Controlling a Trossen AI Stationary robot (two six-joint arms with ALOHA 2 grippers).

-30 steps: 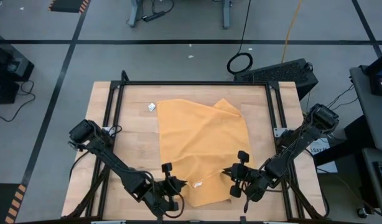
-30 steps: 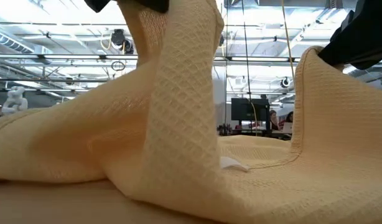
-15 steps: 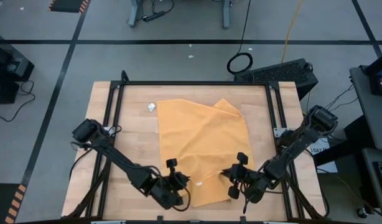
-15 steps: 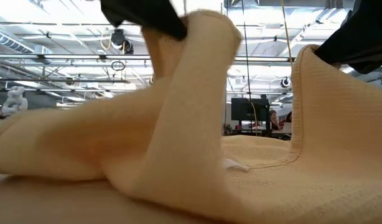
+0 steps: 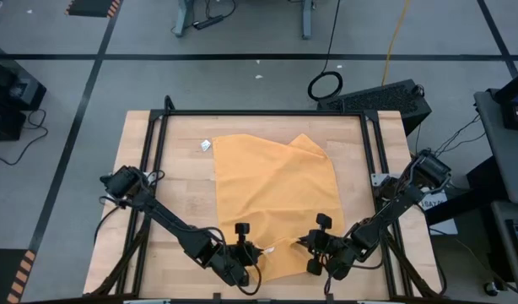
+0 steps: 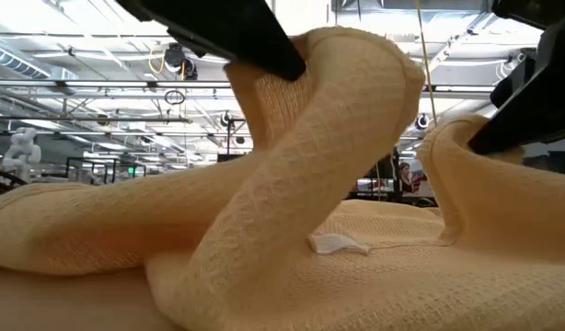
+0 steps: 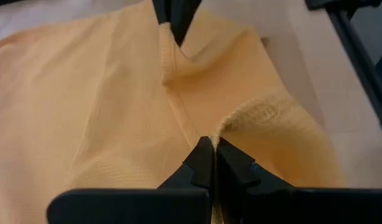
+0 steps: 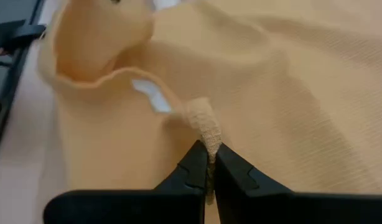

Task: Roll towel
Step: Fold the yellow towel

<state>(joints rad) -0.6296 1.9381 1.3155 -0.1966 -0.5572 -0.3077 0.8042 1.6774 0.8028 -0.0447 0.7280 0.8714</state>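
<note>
My left gripper pinches the towel at its near edge, just left of the white tag; my right gripper pinches the same edge right of it. I should carry both folds forward evenly, keeping the roll tight and straight.

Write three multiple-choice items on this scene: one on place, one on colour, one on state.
1. Where do both grippers hold the towel?
A. near edge
B. far edge
C. middle

2. What colour is the towel's tag?
A. black
B. white
C. red

3. How are the left gripper's fingers?
A. wide open
B. out of view
C. shut on cloth

Answers:
1 A: the left gripper and right gripper pinch the towel at its near edge.
2 B: the tag is white.
3 C: its fingers meet on a pinched fold.
</note>
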